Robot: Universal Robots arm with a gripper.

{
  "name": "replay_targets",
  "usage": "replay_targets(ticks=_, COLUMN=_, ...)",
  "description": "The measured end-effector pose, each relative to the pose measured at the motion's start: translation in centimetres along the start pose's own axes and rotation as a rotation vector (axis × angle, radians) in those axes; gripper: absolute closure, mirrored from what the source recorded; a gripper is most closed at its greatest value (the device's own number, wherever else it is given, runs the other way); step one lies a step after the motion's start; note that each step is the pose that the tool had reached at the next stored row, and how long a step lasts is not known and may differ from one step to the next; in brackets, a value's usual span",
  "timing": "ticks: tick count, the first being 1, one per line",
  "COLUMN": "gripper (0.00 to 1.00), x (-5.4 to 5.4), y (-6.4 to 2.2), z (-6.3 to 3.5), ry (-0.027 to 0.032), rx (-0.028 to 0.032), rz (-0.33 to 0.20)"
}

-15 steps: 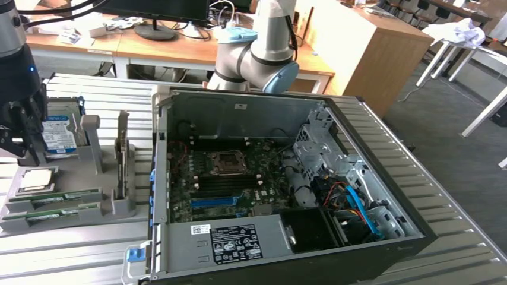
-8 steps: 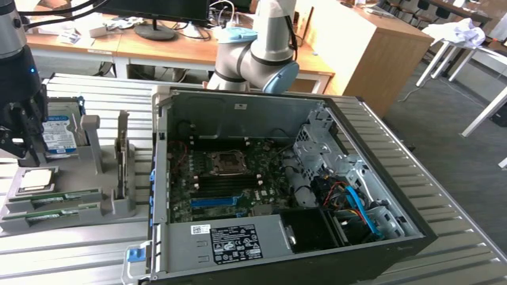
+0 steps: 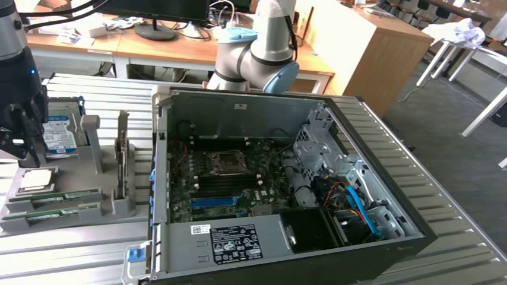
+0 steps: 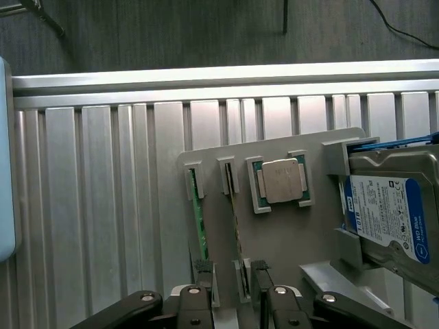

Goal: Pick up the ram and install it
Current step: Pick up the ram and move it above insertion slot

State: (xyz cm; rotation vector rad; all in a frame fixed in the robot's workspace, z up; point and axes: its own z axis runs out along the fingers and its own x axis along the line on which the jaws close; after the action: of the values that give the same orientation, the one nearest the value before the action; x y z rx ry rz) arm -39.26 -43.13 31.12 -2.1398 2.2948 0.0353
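The black two-fingered robot hand (image 4: pixel 231 275) stands part open and holds nothing. It hangs over the flat grey plastic parts holder (image 4: pixel 302 236), which lies on the ribbed aluminium bench (image 4: pixel 103 205).

The ram (image 4: pixel 235 226), a long thin circuit-board stick, sits on edge in one of the holder's slots, directly under the hand. Its near end falls in the gap between the two fingers. Its long axis runs straight away from the hand, crossing the line on which the fingers close at a right angle, so the pads face its two flat sides. I cannot tell whether either pad touches it.

A second, greener stick (image 4: pixel 199 226) stands parallel just beside it, at the outer side of one finger. The square silver processor chip (image 4: pixel 282 180) and the silver hard drive with the blue-white label (image 4: pixel 391 212) lie further across the holder.

In the exterior view the open black computer case (image 3: pixel 237 113) sits to the right of the holder
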Motion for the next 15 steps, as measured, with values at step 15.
replay_targets(ticks=15, gripper=0.64, x=0.03, y=0.07, z=0.38, ry=-0.0001, rx=0.0000, rz=0.000)
